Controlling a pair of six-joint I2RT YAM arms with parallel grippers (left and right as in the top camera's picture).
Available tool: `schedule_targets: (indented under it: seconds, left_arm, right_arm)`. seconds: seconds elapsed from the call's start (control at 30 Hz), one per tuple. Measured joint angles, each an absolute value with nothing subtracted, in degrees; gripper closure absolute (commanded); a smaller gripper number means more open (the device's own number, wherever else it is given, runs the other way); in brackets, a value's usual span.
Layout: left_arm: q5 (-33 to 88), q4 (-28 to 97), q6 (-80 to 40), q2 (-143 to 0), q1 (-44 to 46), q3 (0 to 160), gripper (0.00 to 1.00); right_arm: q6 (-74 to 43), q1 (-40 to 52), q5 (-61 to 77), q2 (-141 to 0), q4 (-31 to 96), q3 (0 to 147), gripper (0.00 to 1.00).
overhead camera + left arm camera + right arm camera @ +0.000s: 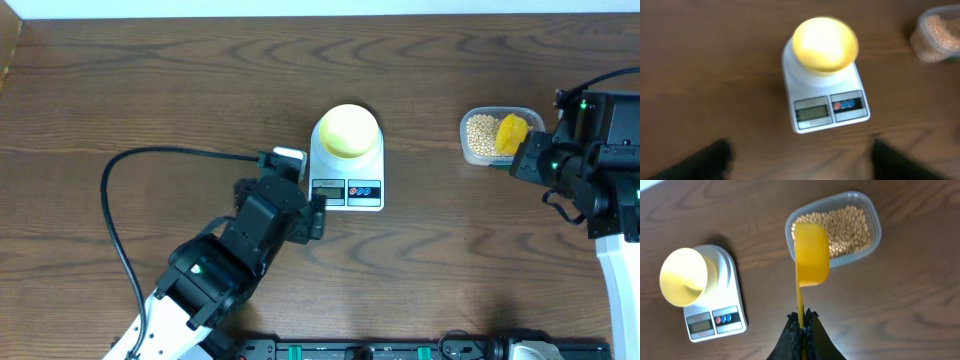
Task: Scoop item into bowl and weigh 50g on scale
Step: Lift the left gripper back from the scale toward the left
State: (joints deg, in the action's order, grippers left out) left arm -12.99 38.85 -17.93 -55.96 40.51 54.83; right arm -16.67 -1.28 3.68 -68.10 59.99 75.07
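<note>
Holding the yellow scoop [811, 255] by its thin handle, my right gripper [801, 322] is clamped tight, the cup apparently empty over the rim of the clear tub [867, 210] of beans [850, 227]. My left gripper [802, 156] stands wide and empty just short of the scale [822, 117], where the bowl [825, 42] sits unfilled. Recommended: dip deep, lift level, travel slowly to avoid spillage.

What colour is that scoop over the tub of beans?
Bright yellow-orange scoop, clearest from the right wrist.
</note>
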Motion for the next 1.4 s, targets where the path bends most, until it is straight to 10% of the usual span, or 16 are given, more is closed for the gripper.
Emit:
schedule_targets:
  seconds: [1.4]
  left_arm:
    - [-18.3, 43.3, -30.2, -63.7, 18.9, 54.8, 0.01]
  right_arm:
    - [-15.6, -1.3, -2.3, -68.1, 60.0, 75.1, 0.99]
